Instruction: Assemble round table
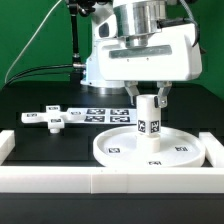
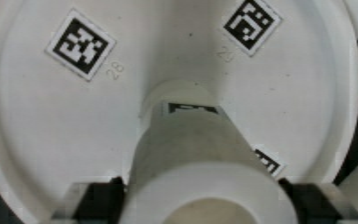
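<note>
**Leg upright on the disc, cross piece not yet fitted**

Nearest the camera in the exterior view, a white rail (image 1: 100, 182) runs along the front edge of the bench (image 1: 30, 95). Just behind it, toward the front corner on the exterior view's right, the disc (image 1: 112, 150) lies flat. The short leg (image 1: 148, 126) stands upright on the middle of the disc, its foot touching the disc.

The gripper (image 1: 150, 100) comes straight down over the leg, and its jaws are pinched on the leg's upper part. The wrist view shows the same grip: the dark fingers (image 2: 98, 196) press either side of the leg (image 2: 202, 165), and the tagged face of the disc (image 2: 140, 70) spreads out beyond it.

Farther back, near the bench edge on the exterior view's left, the cross-shaped piece (image 1: 50, 118) lies flat. It is well apart from the gripper and touches neither of the other two parts. Behind the disc, around the middle of the bench, lies the marker board (image 1: 105, 113).

By my reading, the job is roughly at its middle. The leg is seated on the disc, though the pictures do not show whether it is fully fastened. Joining the cross-shaped piece to the leg's free end remains.
</note>
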